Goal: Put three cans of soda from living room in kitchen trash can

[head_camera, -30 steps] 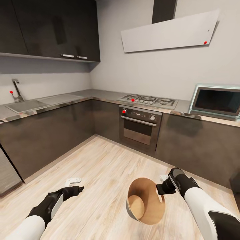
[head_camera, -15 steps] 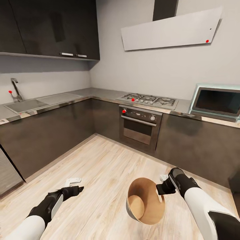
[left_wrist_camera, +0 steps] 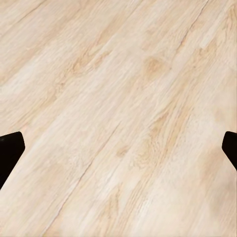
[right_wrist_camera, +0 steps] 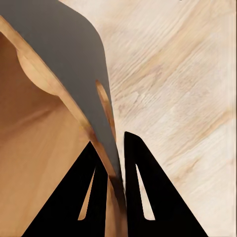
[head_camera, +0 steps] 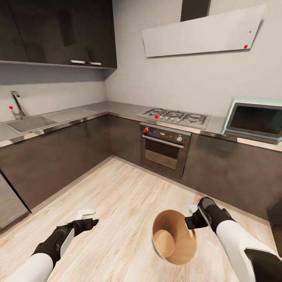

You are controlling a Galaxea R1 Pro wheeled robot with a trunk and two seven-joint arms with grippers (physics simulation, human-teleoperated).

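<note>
One right end effector [right_wrist_camera: 112, 163] clamped on tash can [head_camera: 174, 239] rim, left end effector [left_wrist_camera: 118, 148] apparently apart.

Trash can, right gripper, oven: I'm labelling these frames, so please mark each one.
trash can [head_camera: 172, 256]: head view, tan inner wall.
right gripper [right_wrist_camera: 117, 170]: right wrist view, between the fingertips pinching the can's wall.
oven [head_camera: 161, 150]: head view, its door glass.

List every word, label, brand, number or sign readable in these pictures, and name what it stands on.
No readable text in any view.
Oven: knobs on the control panel, no legible marks.
Microwave: no brand or digits visible.
Trash can, pinched at its rim by the right gripper: plain grey and wood, unlabelled.
Red dots on the hob and hood are markers, not writing.
</note>
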